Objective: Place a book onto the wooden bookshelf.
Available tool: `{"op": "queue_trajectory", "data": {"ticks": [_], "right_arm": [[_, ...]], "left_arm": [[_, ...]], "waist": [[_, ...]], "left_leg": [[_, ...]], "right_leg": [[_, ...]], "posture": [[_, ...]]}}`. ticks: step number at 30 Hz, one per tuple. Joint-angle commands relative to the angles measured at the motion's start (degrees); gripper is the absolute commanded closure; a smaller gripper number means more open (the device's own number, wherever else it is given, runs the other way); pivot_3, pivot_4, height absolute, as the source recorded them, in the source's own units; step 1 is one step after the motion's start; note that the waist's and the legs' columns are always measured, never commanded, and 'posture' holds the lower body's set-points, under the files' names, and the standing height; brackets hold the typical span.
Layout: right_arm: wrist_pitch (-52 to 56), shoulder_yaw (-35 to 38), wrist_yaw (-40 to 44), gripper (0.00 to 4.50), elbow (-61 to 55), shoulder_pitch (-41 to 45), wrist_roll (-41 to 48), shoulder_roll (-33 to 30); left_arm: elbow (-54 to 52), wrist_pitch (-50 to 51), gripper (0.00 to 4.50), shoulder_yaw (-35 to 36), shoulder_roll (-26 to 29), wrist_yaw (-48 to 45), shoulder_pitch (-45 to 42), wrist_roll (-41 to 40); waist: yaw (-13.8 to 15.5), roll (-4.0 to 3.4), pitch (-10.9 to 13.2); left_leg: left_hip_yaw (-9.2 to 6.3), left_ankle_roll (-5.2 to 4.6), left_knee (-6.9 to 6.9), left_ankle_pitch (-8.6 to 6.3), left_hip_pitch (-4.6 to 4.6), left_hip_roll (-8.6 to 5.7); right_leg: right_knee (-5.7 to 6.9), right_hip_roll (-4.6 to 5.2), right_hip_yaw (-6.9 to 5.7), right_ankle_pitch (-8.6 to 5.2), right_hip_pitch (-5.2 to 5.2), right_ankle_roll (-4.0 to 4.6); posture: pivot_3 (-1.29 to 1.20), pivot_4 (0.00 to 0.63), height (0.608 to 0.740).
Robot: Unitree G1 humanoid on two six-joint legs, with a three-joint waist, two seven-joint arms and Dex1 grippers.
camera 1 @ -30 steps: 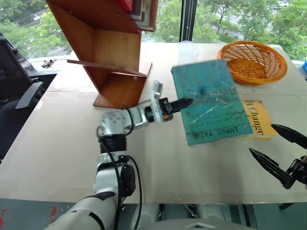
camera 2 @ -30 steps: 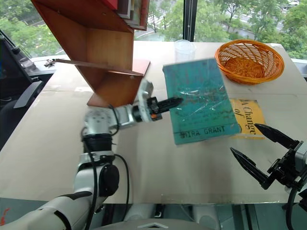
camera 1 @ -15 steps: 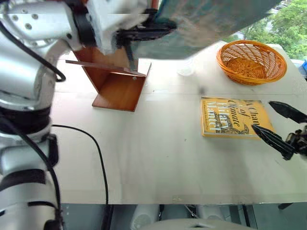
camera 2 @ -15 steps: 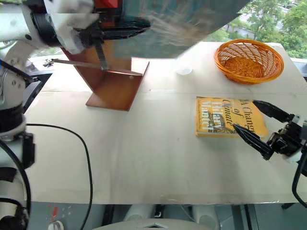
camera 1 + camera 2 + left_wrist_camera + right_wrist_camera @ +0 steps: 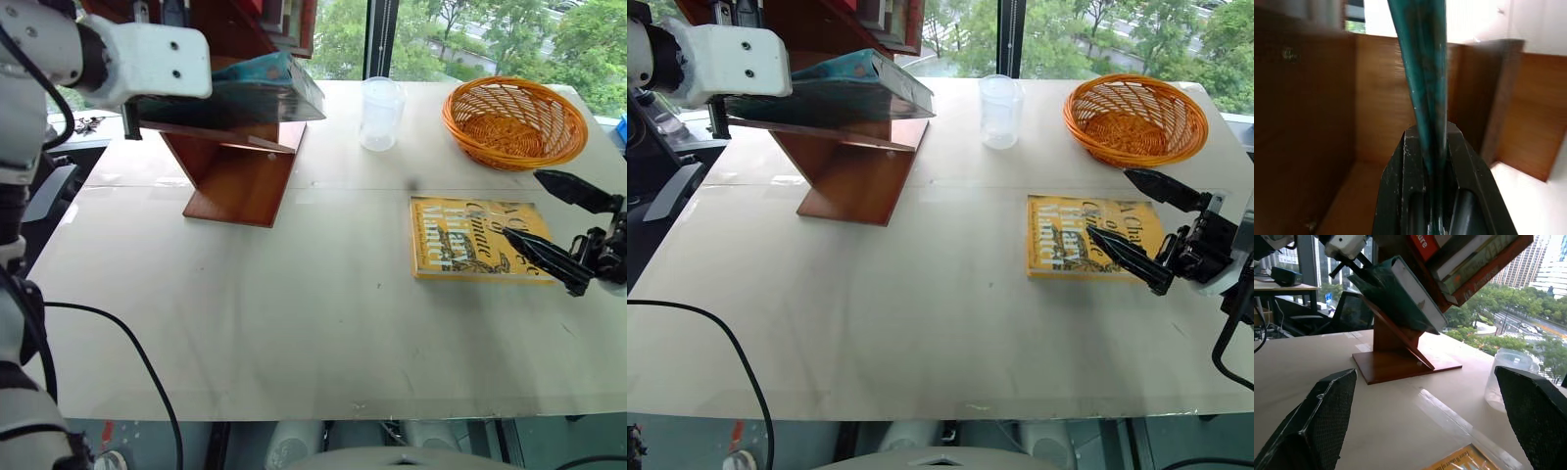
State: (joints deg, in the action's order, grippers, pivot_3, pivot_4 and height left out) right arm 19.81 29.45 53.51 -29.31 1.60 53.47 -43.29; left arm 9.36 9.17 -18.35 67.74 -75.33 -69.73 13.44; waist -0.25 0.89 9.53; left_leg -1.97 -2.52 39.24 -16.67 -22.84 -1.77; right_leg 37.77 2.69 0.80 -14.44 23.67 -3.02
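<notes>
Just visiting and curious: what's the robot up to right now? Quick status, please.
Left jaws shut on the green book, sliding it into the wooden shelf. Right jaws open, empty, above the yellow book. Nothing blocking.

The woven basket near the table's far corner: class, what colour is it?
Orange; the basket shows best in the right eye view.

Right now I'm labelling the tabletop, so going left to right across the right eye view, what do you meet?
Wooden bookshelf with the teal book → clear plastic cup → yellow book → right tool.
</notes>
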Motion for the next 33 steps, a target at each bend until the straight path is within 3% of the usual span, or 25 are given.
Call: {"op": "queue_trajectory", "data": {"ticks": [1, 4, 10, 12, 14, 17, 19, 21, 24, 26, 28, 30, 33], "right_arm": [[-0.3, 1.0, 0.7, 0.0, -0.5, 0.9, 1.0, -0.7], [-0.6, -0.2, 1.1, 0.0, -0.3, 0.8, 0.5, -0.2], [0.8, 1.1, 2.1, 0.0, -1.9, -0.3, 2.9, -1.6], [1.1, 1.3, 2.3, 0.0, -1.6, -0.1, 3.2, -2.1], [1.4, 1.2, 2.2, 0.0, -1.4, 0.4, 3.5, -2.5], [2.0, 1.2, 2.7, 0.0, -0.8, 0.5, 3.7, -3.0], [2.5, 1.4, 3.0, 0.0, -0.4, 0.7, 4.0, -3.5], [3.1, 1.5, 3.2, 0.0, 0.2, 1.0, 4.1, -4.2], [3.8, 2.1, 3.7, 0.0, 0.6, 0.8, 4.5, -5.2], [4.3, 3.0, 4.0, 0.0, 0.9, 0.1, 4.3, -5.8], [4.7, 4.0, 3.9, 0.0, 0.8, -0.8, 4.4, -6.0], [5.0, 5.1, 4.1, 0.0, 0.7, -1.5, 4.8, -6.0], [5.5, 6.3, 3.2, 0.0, -0.4, -3.0, 4.7, -5.7]], "left_arm": [[1.4, -1.9, 4.48, 1.2, 2.2, -0.7, 0.9, 3.8], [1.2, -4.3, 4.48, 1.3, 0.5, 0.1, 4.2, 3.7], [-1.3, -0.8, 1.98, 12.4, 2.3, -1.9, 8.2, -6.5], [-4.1, 3.3, 0.96, 17.4, 2.8, -5.9, 10.4, -14.3], [-6.2, 8.4, 0.96, 22.9, 3.4, -8.8, 11.9, -21.9], [-14.7, 35.4, 0.96, 29.7, 7.3, -12.5, 12.7, -38.0], [-21.7, 51.4, 0.96, 33.0, 5.8, -10.7, 11.5, -51.0], [-27.9, 61.3, 0.96, 35.5, 0.9, -5.4, 11.9, -61.1], [-37.9, 65.6, 0.96, 39.8, -12.4, 8.4, 20.3, -68.5], [-45.4, 59.6, 0.96, 39.6, -21.9, 17.0, 31.2, -66.0], [-49.0, 56.5, 0.96, 37.8, -27.9, 21.8, 39.9, -65.3], [-50.3, 55.7, 0.96, 37.3, -30.0, 23.8, 43.0, -67.5], [-45.9, 46.5, 0.96, 30.7, -37.8, 29.5, 50.9, -59.4]], "waist": [[-0.5, 0.0, 0.0], [-0.8, -0.06, 0.0], [-0.6, -0.05, 0.0], [-0.7, -0.01, 0.0], [-0.6, -0.01, 0.0], [-0.5, 0.04, 0.0], [-0.5, 0.09, 0.1], [-0.3, 0.1, 0.1], [0.4, -0.23, -0.1], [0.0, -0.16, -0.1], [-0.5, -0.12, -0.1], [-0.6, -0.07, -0.1], [0.0, -0.4, -0.3]], "left_leg": [[0.01, 0.0, 0.0, 0.0, 0.03, 0.0], [0.0, -0.01, -0.04, -0.01, 0.21, 0.04], [-0.03, -0.21, 0.1, -0.13, 0.31, 0.06], [-0.03, -0.21, 0.15, -0.12, 0.24, 0.06], [-0.01, -0.13, 0.15, -0.08, 0.2, 0.04], [-0.06, -0.05, 0.15, -0.04, 0.07, 0.04], [-0.06, -0.06, 0.14, -0.05, 0.08, 0.02], [-0.09, -0.14, 0.18, -0.09, 0.07, 0.02], [-0.15, -0.18, 0.29, -0.12, 0.34, -0.03], [-0.17, -0.18, 0.27, -0.12, 0.62, 0.01], [-0.09, -0.13, 0.12, -0.1, 0.91, 0.05], [-0.08, 0.01, 0.05, -0.03, 0.92, 0.08], [-0.1, 0.03, 0.05, -0.02, 0.91, 0.06]], "right_leg": [[0.05, 0.0, 0.02, 0.0, 0.0, 0.0], [0.2, 0.02, 0.2, 0.0, 0.01, 0.01], [0.42, -0.01, 0.19, 0.02, -0.04, 0.04], [0.35, 0.0, 0.18, 0.02, -0.03, 0.03], [0.25, 0.06, 0.15, 0.02, -0.03, 0.01], [0.16, 0.16, 0.05, 0.01, -0.01, 0.0], [0.17, 0.05, 0.02, 0.0, -0.02, -0.01], [0.17, 0.08, -0.01, -0.04, -0.07, -0.08], [0.2, 0.43, 0.08, -0.05, -0.38, -0.11], [0.32, 0.37, 0.18, -0.04, -0.59, -0.08], [0.32, 0.33, 0.35, -0.01, -0.75, 0.0], [0.29, 0.27, 0.43, 0.01, -0.7, 0.02], [0.23, 0.31, 0.4, 0.01, -0.7, 0.02]], "posture": [[0.0, 0.15, 0.74], [0.0, 0.15, 0.74], [0.0, 0.15, 0.74], [0.0, 0.15, 0.74], [0.0, 0.15, 0.74], [0.0, 0.15, 0.74], [0.0, 0.15, 0.74], [0.0, 0.15, 0.74], [0.0, 0.15, 0.74], [0.0, 0.15, 0.74], [0.0, 0.15, 0.74], [0.0, 0.15, 0.74], [0.0, 0.15, 0.74]]}}
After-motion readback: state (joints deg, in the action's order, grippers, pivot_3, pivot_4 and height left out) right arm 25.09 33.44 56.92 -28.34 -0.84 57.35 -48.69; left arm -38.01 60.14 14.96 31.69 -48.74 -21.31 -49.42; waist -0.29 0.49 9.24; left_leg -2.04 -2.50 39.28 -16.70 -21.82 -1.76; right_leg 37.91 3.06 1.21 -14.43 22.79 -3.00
